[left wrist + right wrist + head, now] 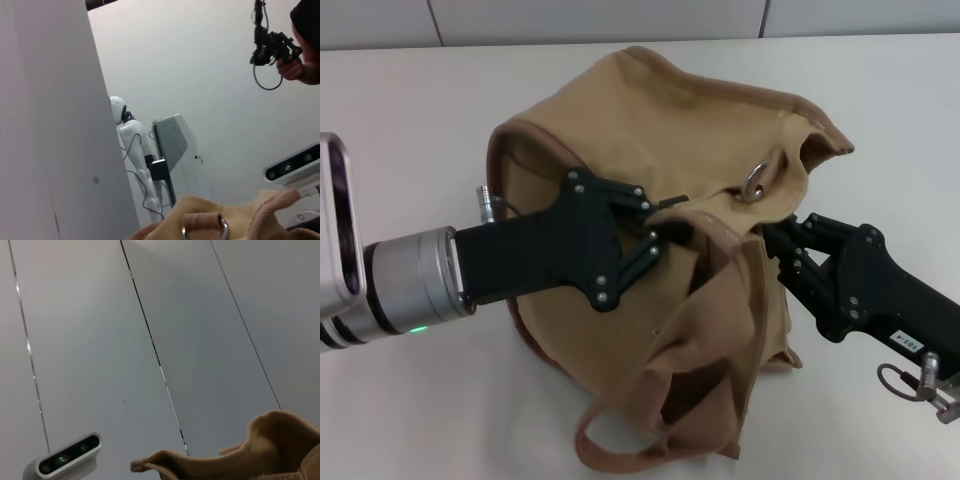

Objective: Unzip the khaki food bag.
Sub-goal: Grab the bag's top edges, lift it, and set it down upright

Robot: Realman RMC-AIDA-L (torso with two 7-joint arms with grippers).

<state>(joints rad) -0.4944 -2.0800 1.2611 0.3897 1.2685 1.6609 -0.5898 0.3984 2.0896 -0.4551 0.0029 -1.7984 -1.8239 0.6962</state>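
Note:
The khaki food bag (650, 130) lies crumpled in the middle of the white table, its tan canvas slumped and its top gaping, with a webbing handle (620, 455) trailing toward me. A metal ring (757, 181) sits on its upper side and also shows close up in the left wrist view as the ring (205, 231). My left gripper (670, 220) reaches in from the left and is shut on fabric at the bag's top opening. My right gripper (777, 250) comes in from the right and presses against the bag's edge below the ring.
The white table (410, 110) extends on all sides of the bag, with a grey wall seam behind it. The left wrist view looks past the bag at a white humanoid robot (131, 145) and a person's hand holding a device (272, 47).

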